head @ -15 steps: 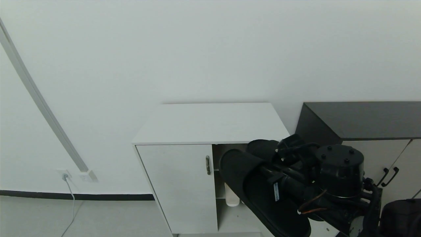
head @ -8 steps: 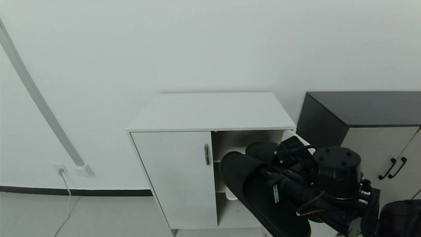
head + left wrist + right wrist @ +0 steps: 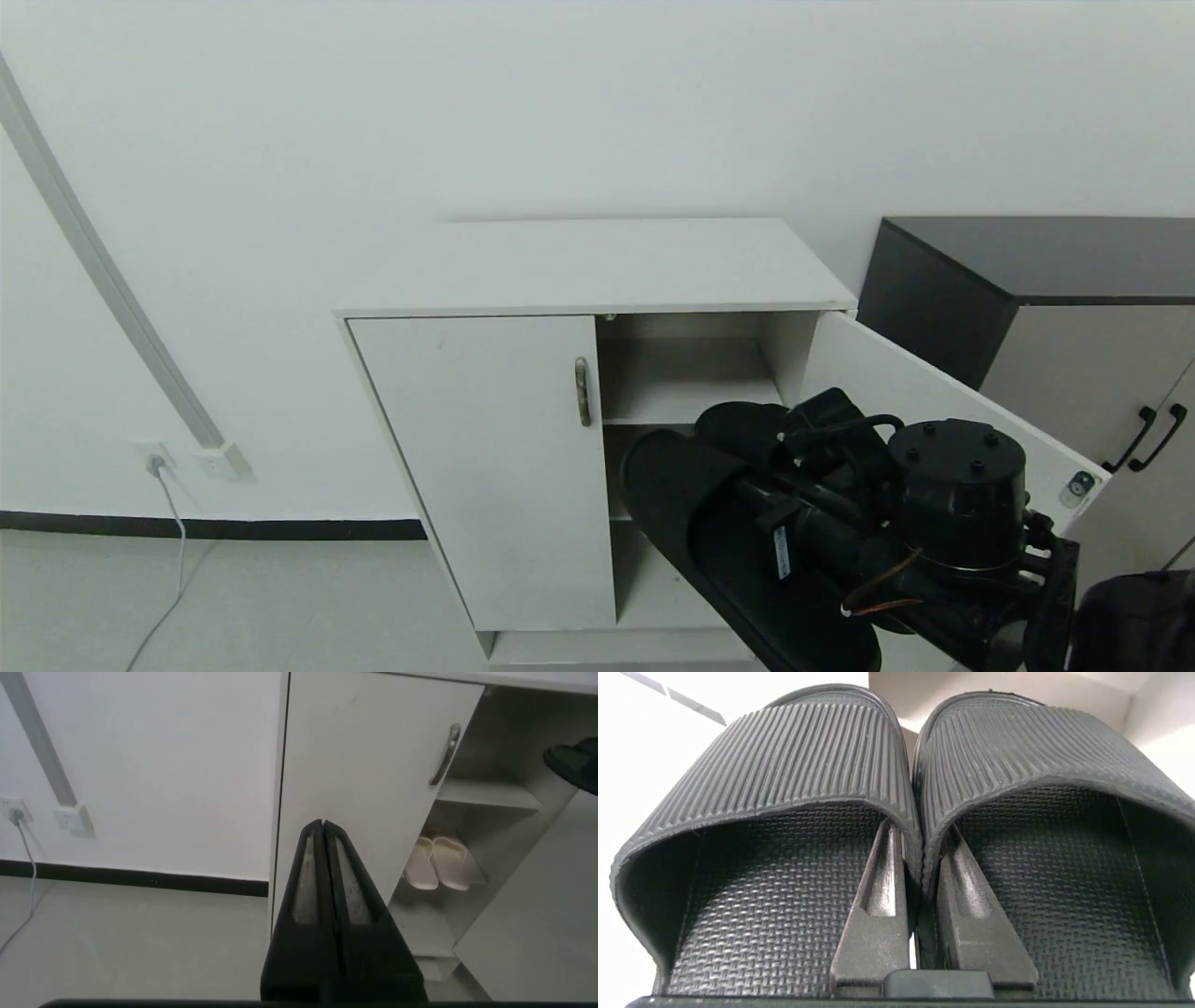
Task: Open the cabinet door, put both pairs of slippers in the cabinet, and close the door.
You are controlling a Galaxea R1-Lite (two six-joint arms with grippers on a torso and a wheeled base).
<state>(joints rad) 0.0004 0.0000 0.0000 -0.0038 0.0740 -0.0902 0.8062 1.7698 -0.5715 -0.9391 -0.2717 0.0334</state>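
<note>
White wall [image 3: 597, 112] backs the white cabinet [image 3: 597, 266], which stands on the floor.

Door: the right-hand door [image 3: 934, 401] is swung wide open; the left-hand door [image 3: 485, 467] is shut. I judge the opening step done.

First pair: pale slippers [image 3: 443, 863] lie side by side on a lower shelf [image 3: 439, 889] inside the cabinet, well ahead of the left gripper [image 3: 323, 824]. That gripper's jaws are pressed together and hold nothing. I count this pair as stowed.

Second pair: the right gripper [image 3: 922, 833] has one finger inside each of the black slippers [image 3: 906, 793], and its jaws clamp their adjoining side walls together. The toes point ahead of the jaws toward the open compartment. From the head camera the pair appears to be in front of the opening, not yet inside.

Remaining, in my judgement: carry the black pair onto a shelf, release, withdraw, and close the right-hand door. Roughly half complete.
</note>
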